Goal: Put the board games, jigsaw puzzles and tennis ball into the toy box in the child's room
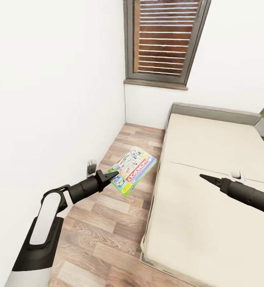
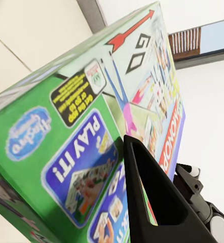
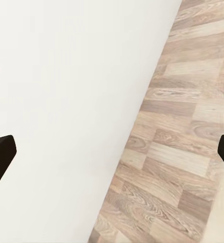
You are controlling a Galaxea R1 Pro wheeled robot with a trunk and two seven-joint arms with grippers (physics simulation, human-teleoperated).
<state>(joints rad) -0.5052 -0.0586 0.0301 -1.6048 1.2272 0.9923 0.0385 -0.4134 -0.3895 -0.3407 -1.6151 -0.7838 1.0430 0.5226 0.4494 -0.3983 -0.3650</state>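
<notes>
Head view: the left tool (image 1: 112,174) is clamped on one edge of the Monopoly box (image 1: 133,170), holding it tilted in the air above the wood floor (image 1: 104,223), between the white wall (image 1: 48,99) and the bed (image 1: 211,191). The left wrist view shows a dark finger (image 2: 152,197) pressed against the box's printed face. The right tool (image 1: 206,178) hangs over the cream mattress, holding nothing; in the right wrist view its fingertips (image 3: 0,157) stand wide apart.
</notes>
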